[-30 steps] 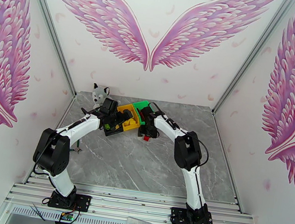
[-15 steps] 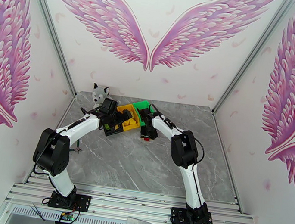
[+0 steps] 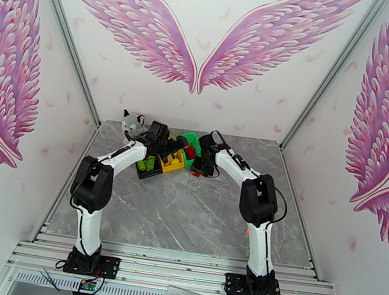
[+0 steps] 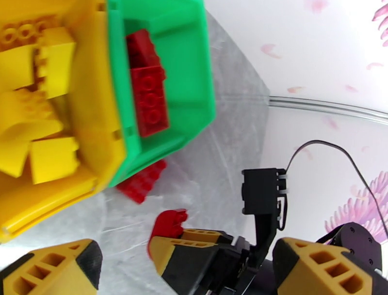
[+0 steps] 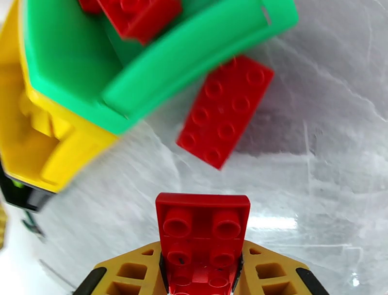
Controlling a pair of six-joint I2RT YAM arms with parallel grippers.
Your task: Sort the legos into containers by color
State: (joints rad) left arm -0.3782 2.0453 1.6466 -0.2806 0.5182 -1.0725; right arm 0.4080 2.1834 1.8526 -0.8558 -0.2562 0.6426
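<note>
Left pincer (image 3: 167, 146), seemingly wide open, has swung toward green bin (image 4: 191, 63); right pincer (image 5: 202, 264) clamps red brick (image 5: 202, 221).

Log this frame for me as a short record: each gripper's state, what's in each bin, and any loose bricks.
left gripper: open, over the bins
right gripper: shut on red brick
green bin: red bricks
yellow bin: yellow bricks
black bin: green bricks
loose brick: red, on table beside green bin
</note>
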